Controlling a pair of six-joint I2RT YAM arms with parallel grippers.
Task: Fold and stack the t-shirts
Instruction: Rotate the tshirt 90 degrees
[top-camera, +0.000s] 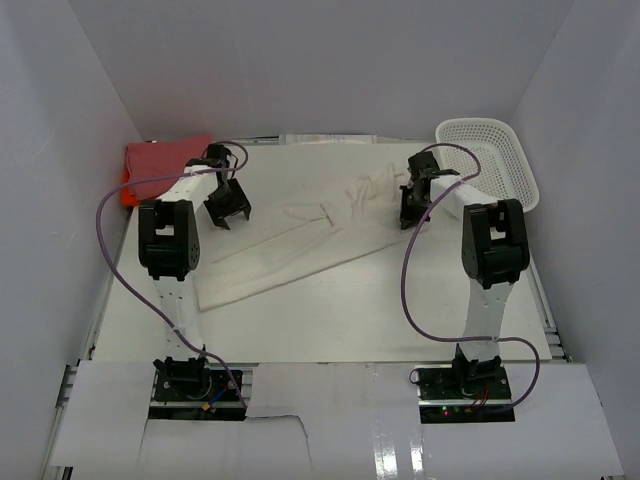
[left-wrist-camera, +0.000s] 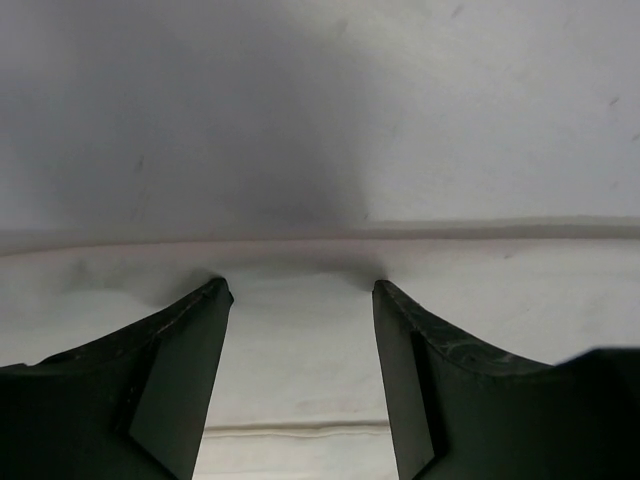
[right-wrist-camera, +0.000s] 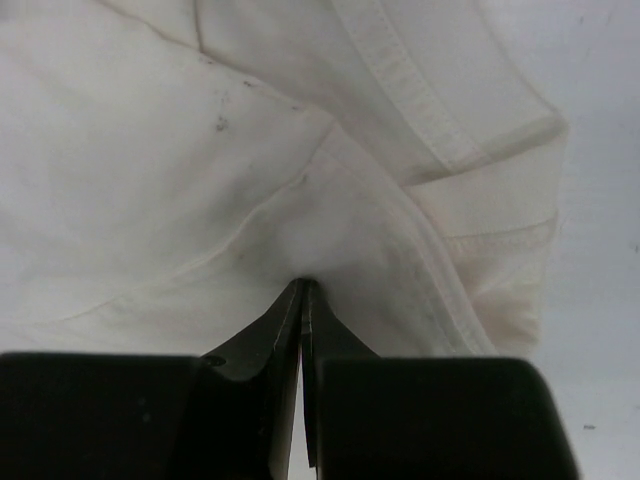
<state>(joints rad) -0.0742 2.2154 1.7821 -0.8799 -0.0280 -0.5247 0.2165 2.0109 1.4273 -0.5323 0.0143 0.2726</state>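
1. Here, the cream shirt (top-camera: 290, 250) lies loose and rumpled on the counter (top-camera: 330, 320). It runs slantwise from near the left arm's base side up toward the far right.
2. The right claw (top-camera: 412, 208) sits at the shirt's far right end. In the right wrist view the right claw (right-wrist-camera: 303, 300) is pressed together, pinching a fold of the cream shirt (right-wrist-camera: 200, 180). A stitched hem and a sleeve bunch just to the right of it.
3. The left claw (top-camera: 228, 205) hangs at the shirt's far left edge. In the left wrist view the left claw (left-wrist-camera: 300, 380) is spread, with both dark fingers (left-wrist-camera: 180, 370) apart and nothing between them. Pale cloth with a hem line shows below them. Whether the tips touch the cloth cannot be told.
4. The red shirt (top-camera: 170, 160) lies folded in the far left corner of the counter, just behind the left claw and apart from the cream shirt. A brighter strip of the orange shirt (top-camera: 127, 194) shows at its near left edge. How the two are layered cannot be told.
5. The basket (top-camera: 517, 170), white mesh, stands in the far right corner against the wall, just beyond the right claw. All three shirts lie outside it on the counter.
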